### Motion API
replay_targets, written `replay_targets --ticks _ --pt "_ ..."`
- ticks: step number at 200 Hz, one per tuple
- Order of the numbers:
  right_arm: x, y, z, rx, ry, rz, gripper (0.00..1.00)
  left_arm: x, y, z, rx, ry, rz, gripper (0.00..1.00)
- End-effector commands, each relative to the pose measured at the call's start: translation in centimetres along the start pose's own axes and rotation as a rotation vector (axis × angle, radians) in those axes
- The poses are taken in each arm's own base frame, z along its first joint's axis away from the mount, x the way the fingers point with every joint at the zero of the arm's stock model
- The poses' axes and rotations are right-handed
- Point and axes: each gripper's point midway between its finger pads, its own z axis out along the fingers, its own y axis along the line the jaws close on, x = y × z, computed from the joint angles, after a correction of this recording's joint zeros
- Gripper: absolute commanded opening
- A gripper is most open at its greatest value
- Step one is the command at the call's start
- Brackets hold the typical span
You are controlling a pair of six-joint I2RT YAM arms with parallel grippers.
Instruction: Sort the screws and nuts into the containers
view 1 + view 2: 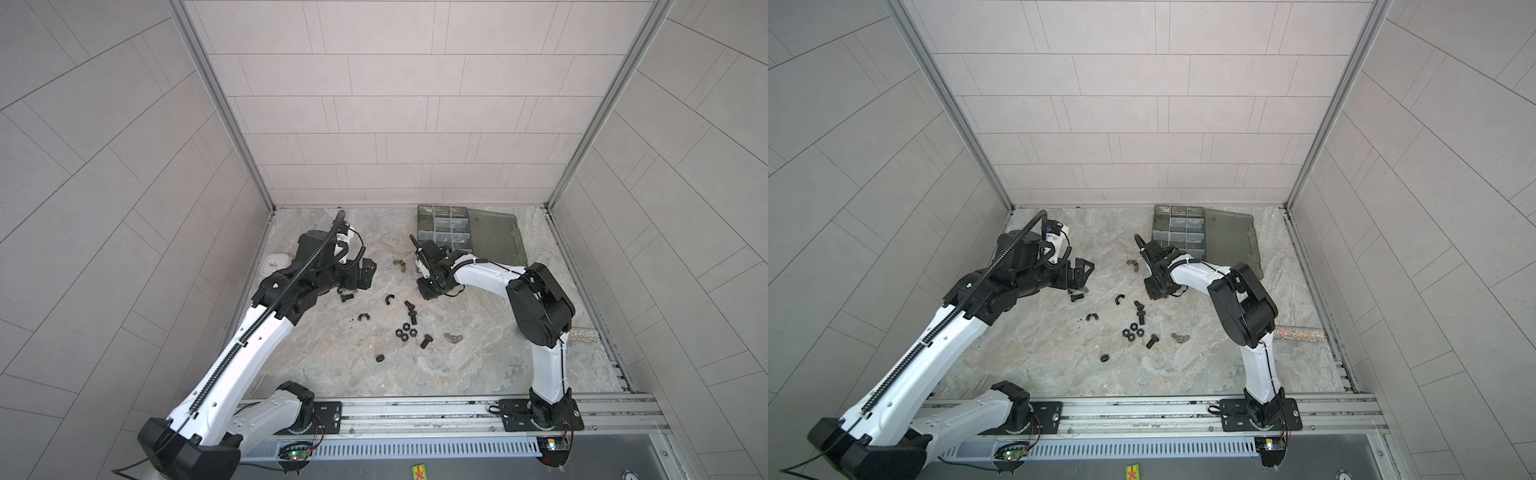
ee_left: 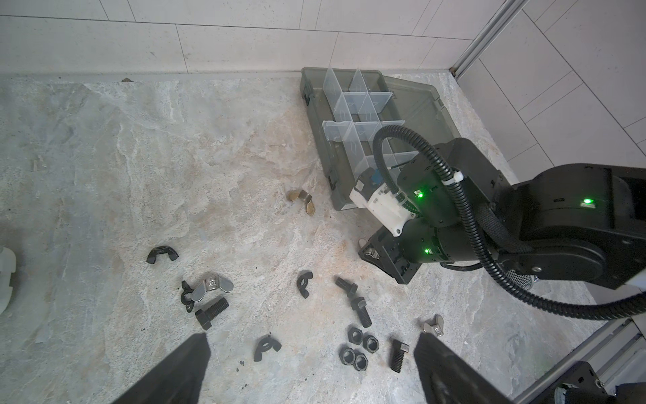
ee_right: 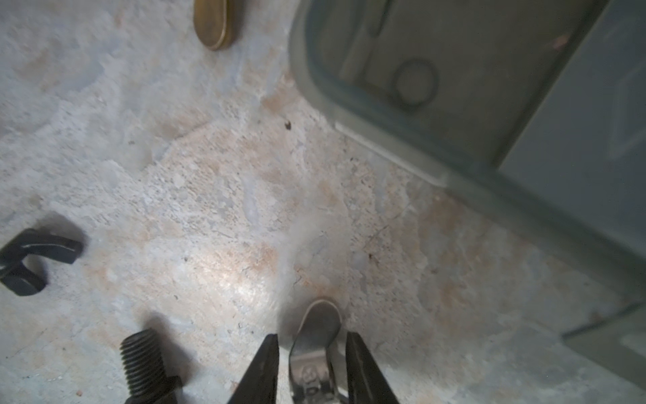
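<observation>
Straddling a silver wing nut (image 3: pixel 318 325) on the worktop (image 3: pixel 209 210), the right hand (image 3: pixel 313 335) stands nearly closed, slivers of gap showing, no firm pinch seen. Nut lies between its fingertips, one wing poking beyond them. Judged light, rigid, slick metal; best pinched across the flat wings. Left hand (image 2: pixel 311 337) gapes wide, empty.

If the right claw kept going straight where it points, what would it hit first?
Probably the marble tabletop just ahead: the right gripper, a silver wing nut between its jaws, points down at it. Depth is unclear.
</observation>
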Motion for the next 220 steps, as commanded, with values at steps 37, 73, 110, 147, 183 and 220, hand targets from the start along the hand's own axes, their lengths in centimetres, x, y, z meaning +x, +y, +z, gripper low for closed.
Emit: replay_targets --ticks 37,73,110,147,183,220 --pt "2.0 -0.8 0.3 0.034 0.067 -0.011 0.32 -0.8 -0.4 -0.3 0.010 -0.022 0.008 0.98" --pt "2.2 -1.0 0.2 0.047 0.080 -0.015 0.15 -1.0 -0.5 0.2 0.019 -0.021 -0.004 0.98" --pt "1.8 -1.2 -1.2 0.059 0.069 -0.014 0.02 -1.6 -0.8 0.4 0.030 -0.024 -0.018 0.98" --pt "-0.5 -1.5 -4.7 0.051 -0.016 0.001 0.02 -2.3 -1.2 0.8 0.045 -0.029 -0.022 0.97" --pt "-3.1 -3.0 -8.2 0.084 -0.075 0.035 0.02 -4.6 -1.9 1.3 0.064 -0.055 -0.015 0.98" --pt "-5.5 -6.3 -10.3 0.134 -0.129 0.112 0.03 -6.8 -3.8 3.7 0.146 -0.017 -0.021 0.98"
